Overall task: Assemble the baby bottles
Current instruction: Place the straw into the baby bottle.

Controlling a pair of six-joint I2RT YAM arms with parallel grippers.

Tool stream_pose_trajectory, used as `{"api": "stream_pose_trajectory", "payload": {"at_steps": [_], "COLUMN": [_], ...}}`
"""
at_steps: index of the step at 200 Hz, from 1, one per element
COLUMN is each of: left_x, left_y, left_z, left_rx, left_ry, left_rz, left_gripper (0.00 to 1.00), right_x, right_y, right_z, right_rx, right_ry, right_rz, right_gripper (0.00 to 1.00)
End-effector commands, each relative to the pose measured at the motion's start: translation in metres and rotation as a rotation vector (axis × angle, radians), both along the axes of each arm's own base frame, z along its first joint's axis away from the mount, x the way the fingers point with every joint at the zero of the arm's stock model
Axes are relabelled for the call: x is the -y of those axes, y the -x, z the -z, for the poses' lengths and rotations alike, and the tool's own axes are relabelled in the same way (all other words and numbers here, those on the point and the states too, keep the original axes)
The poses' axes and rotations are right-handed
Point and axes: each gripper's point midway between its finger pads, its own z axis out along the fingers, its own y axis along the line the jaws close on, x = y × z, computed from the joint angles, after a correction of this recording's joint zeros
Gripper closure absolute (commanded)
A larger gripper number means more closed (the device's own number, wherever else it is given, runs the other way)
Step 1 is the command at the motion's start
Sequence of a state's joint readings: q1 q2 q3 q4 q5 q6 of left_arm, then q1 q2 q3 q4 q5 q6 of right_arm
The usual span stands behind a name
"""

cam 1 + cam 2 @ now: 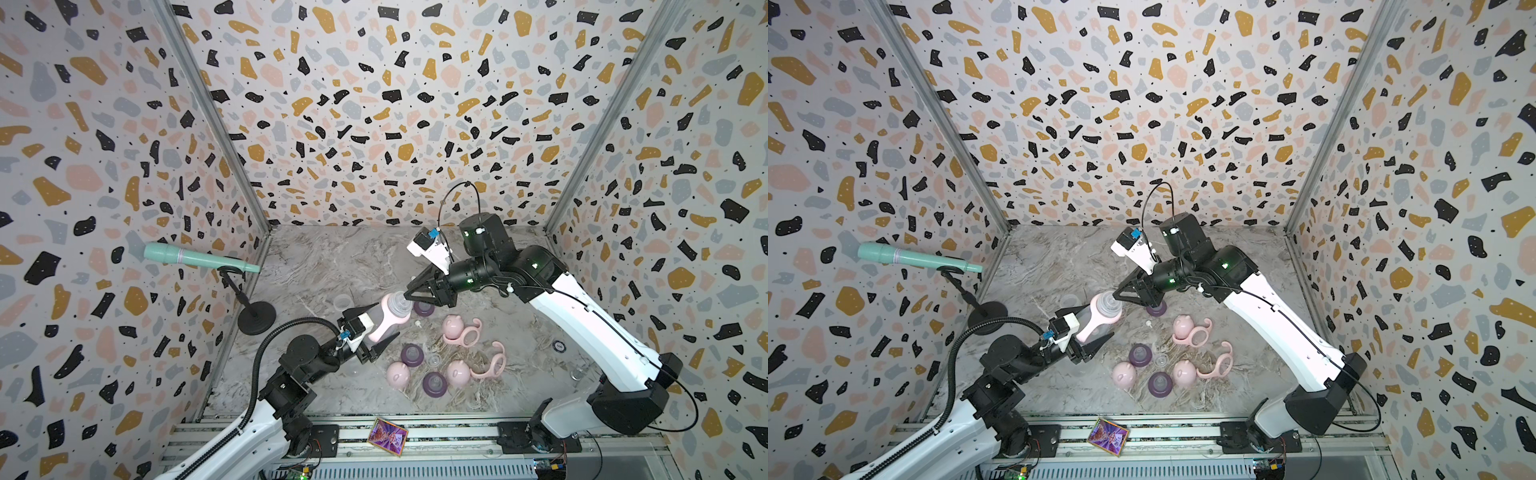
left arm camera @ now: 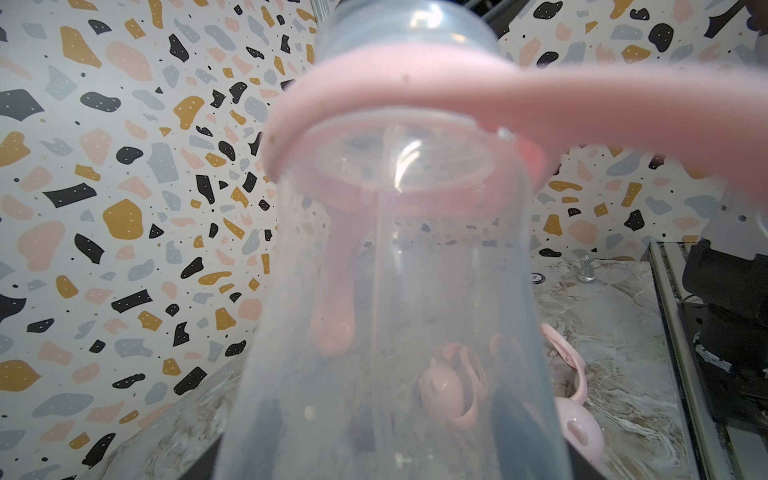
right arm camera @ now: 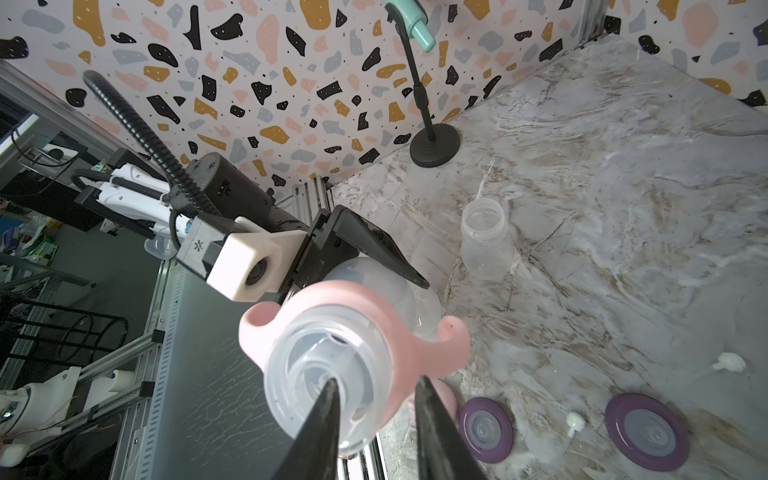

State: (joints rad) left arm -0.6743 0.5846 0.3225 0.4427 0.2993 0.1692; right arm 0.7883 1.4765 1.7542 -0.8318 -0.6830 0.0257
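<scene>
— Baby bottle (image 1: 392, 311) first: where is it?
— Raised off the marble table (image 1: 324, 257) and tilted. The left gripper (image 1: 1100, 319) has its jaws clamped on the clear body. A pink collar (image 3: 374, 307) sits round the neck, with a translucent top piece (image 3: 316, 365) above it.
— And the right gripper (image 3: 376, 380)?
— At the bottle's mouth. Its fingers stand a little apart, one tip over the opening and the other outside by the collar. They are not pinching the rim.
— What lies on the table?
— A second bottle (image 3: 486, 239) stands upright between the microphone stand (image 3: 434, 147) and the raised one. Nearer the front lie purple teat rings (image 1: 412, 354), pink caps (image 1: 452, 326) and loose collars (image 1: 494, 361), close together
</scene>
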Motion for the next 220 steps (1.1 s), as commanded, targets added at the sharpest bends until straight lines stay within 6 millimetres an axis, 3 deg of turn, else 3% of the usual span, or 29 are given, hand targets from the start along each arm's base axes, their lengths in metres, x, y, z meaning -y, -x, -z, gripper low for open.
{"api": "stream_pose_trajectory", "payload": {"at_steps": [1,26,47,88,114,134,151,167,177,197,220], "left_x": [-0.002,-0.002,-0.002,-0.007,-0.01,-0.012,-0.016,-0.021,-0.024,-0.03,-0.036], "left_y": [0.006,0.006,0.004,-0.002,-0.004,-0.004,-0.007,-0.008,-0.007,-0.004,-0.002], "left_z": [-0.026,-0.026,-0.025,-0.018,-0.015,-0.015,-0.015,-0.016,-0.017,-0.021,-0.025], "left_rx": [0.074,0.074,0.069,0.044,0.037,0.037,0.028,0.024,0.024,0.028,0.034], "left_ry": [0.061,0.061,0.06,0.062,0.074,0.08,0.091,0.105,0.118,0.152,0.176], "left_rz": [0.015,0.014,0.006,-0.04,-0.057,-0.069,-0.094,-0.119,-0.128,-0.142,-0.157], "left_gripper": [1.0,1.0,1.0,1.0,1.0,1.0,1.0,1.0,1.0,1.0,1.0], "right_x": [-0.002,-0.001,0.003,0.031,0.041,0.047,0.06,0.081,0.088,0.083,0.069], "right_y": [0.004,0.002,-0.001,-0.022,-0.029,-0.033,-0.046,-0.059,-0.057,-0.039,-0.026], "right_z": [0.004,0.008,-0.001,-0.024,-0.015,-0.005,0.025,0.074,0.103,0.151,0.194], "right_rx": [0.004,0.006,0.027,0.062,0.046,0.04,0.041,0.031,0.017,-0.014,-0.064], "right_ry": [0.024,0.04,0.031,-0.021,-0.007,0.013,0.11,0.28,0.365,0.449,0.456], "right_rz": [-0.015,0.0,0.023,0.138,0.176,0.212,0.312,0.426,0.446,0.403,0.369], "right_gripper": [0.69,0.69,0.68,0.45,0.34,0.3,0.29,0.29,0.28,0.22,0.19]}}
